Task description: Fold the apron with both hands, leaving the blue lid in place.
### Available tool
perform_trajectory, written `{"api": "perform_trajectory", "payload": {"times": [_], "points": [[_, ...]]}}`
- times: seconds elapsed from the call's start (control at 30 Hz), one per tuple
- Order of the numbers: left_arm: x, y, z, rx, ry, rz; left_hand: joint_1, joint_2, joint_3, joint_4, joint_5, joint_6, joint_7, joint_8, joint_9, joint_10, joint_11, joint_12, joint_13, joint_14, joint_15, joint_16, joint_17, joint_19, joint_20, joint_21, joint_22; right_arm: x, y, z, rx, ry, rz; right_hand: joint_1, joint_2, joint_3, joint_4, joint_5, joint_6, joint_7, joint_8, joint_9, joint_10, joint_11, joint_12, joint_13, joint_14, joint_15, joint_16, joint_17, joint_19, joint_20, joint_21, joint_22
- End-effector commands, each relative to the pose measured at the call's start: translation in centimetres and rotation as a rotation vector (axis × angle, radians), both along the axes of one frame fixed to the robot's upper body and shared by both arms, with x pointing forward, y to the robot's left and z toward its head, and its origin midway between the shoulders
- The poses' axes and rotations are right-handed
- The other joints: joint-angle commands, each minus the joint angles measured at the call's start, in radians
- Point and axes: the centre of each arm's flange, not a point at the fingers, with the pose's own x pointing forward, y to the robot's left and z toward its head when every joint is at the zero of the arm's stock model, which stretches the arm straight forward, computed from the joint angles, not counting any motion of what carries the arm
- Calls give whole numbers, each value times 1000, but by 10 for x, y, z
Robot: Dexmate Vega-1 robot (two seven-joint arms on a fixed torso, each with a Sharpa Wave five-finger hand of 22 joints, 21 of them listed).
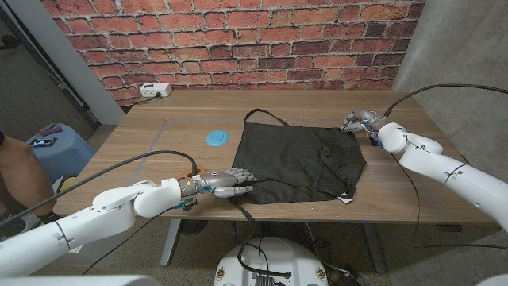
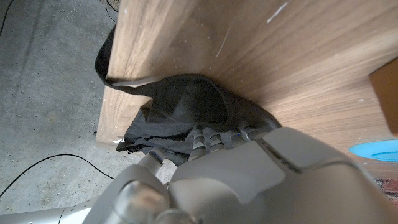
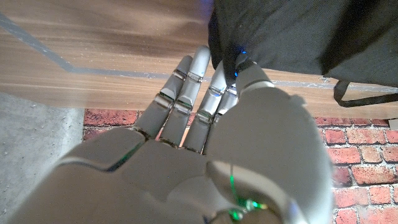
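A black apron [image 1: 302, 163] lies spread on the wooden table [image 1: 159, 159], one strap trailing off the near edge [image 1: 244, 211]. The blue lid [image 1: 217, 137] sits just off its far left corner, apart from the cloth. My left hand [image 1: 230, 184] is at the near left corner; in the left wrist view its fingers [image 2: 211, 138] are resting on bunched apron cloth [image 2: 186, 106], open and not gripping it, with the blue lid [image 2: 376, 149] beyond. My right hand [image 1: 359, 122] is at the far right corner, pinching the apron's edge [image 3: 292, 31] between thumb and fingers [image 3: 239, 68].
A white power strip [image 1: 155, 90] lies at the table's back left edge under the brick wall. A blue stool [image 1: 59, 147] and a person's leg [image 1: 16, 171] are off the table's left side. Black cables run along both arms.
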Motion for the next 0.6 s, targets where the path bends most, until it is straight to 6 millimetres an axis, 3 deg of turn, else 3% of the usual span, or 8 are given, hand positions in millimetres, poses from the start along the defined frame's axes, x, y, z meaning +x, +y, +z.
{"api": "perform_trajectory", "payload": {"times": [0.03,0.6], "points": [[3,0,1,-8,6,-1,-9,5,3,2,0,7,0,4,2,1,-4,-1,2,-36,-7,0,2,-96,0,9,2,-9,2,9,-11,-12,-15,13,0,-1,9,3,12,2,6,2,7,-1,1,-1,14,-121,-10,7,3,-21,8,4],[5,2,1,-19,5,-2,-8,5,6,1,0,13,-1,3,2,1,-5,-2,2,-35,-7,-1,2,-95,0,8,1,-21,15,16,0,-2,-2,33,-2,-12,14,3,22,3,10,-4,23,2,-3,-9,35,-121,-28,24,6,-19,13,5]]}}
